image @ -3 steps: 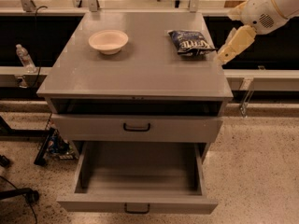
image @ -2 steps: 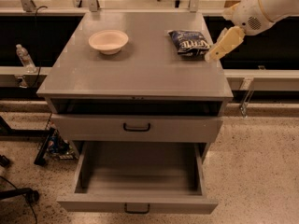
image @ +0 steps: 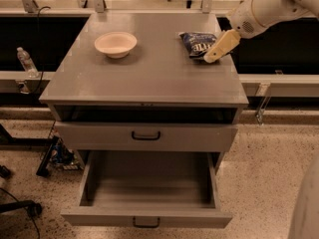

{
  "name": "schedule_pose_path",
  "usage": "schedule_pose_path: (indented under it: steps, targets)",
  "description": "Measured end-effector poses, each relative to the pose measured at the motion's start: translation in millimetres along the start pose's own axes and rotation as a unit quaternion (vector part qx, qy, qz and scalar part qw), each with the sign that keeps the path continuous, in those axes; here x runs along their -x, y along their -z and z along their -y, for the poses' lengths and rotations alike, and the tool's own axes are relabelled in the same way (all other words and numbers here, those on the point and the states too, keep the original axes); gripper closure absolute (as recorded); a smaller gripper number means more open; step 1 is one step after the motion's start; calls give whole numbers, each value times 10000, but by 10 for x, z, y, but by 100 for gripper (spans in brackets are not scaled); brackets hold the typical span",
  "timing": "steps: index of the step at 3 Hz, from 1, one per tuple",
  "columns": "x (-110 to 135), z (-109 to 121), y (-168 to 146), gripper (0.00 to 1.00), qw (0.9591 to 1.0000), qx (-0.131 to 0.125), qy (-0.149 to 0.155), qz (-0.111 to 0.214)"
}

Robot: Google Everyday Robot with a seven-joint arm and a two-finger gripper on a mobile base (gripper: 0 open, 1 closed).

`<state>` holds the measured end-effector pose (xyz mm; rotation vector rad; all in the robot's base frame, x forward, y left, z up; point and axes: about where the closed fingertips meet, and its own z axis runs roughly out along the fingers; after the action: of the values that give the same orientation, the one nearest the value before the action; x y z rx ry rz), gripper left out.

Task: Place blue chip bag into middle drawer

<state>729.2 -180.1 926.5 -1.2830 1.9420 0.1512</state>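
One grasp is pending: your claw, width I cannot tell, hangs at the right edge of the blue chip bag on the worktop; grip it, then carry to the open middle drawer.

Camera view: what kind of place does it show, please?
Probably a robotics lab or workshop: a grey metal cabinet with its lowest drawer open, a speckled hard floor, long benches behind. The gripper is beside the blue chip bag on the cabinet top.
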Motion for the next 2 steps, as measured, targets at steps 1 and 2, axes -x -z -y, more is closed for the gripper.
schedule_pose_path:
  steps: [1, 2]
  targets:
    - [-55, 168, -340, 0, 9998, -123, -63, -155]
    - [-116, 253, -539, 0, 9992, -207, -128, -304]
